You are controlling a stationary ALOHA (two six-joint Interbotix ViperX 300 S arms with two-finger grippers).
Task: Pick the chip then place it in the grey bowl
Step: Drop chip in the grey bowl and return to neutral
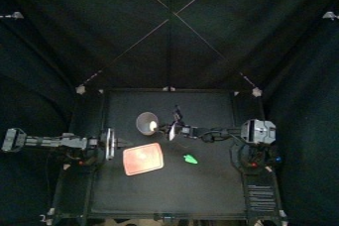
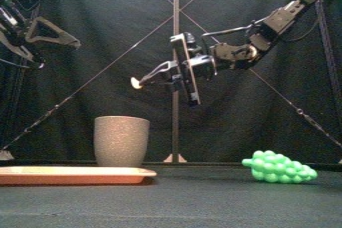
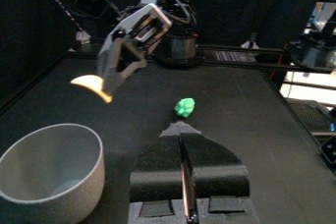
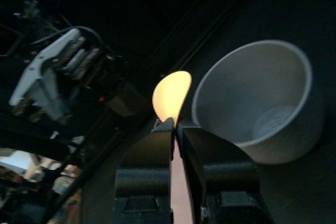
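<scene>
My right jaws are clenched on the chip [image 2: 135, 82], a thin yellow-orange curved piece pinched at one end, with most of it sticking out past the tips. My right arm [image 2: 287, 17] comes in from the worktop's right edge. It holds the chip in the air, well above the worktop and near the right rim of the grey bowl [image 2: 122, 139]. I cannot tell if it is fully over the mouth. The bowl is a tall speckled cup, upright and empty, toward the back edge and left of middle. The chip looks light, stiff and smooth, so probably slippery. With so narrow a bite it could pivot or slide if I jolt. The flat faces are the place to hold it, as now, nearer the middle if it were regripped. It is likely a hard toy, so I don't expect it to crumble. It is light enough to bounce off the rim, so I would drop it low and centred. The pink tray [image 2: 74, 175] lies toward the left edge. The green grapes [image 2: 278, 167] sit near the middle. Neither is touched. My left arm [image 1: 47, 141] rests by the left edge, and the left jaws are closed on nothing.
</scene>
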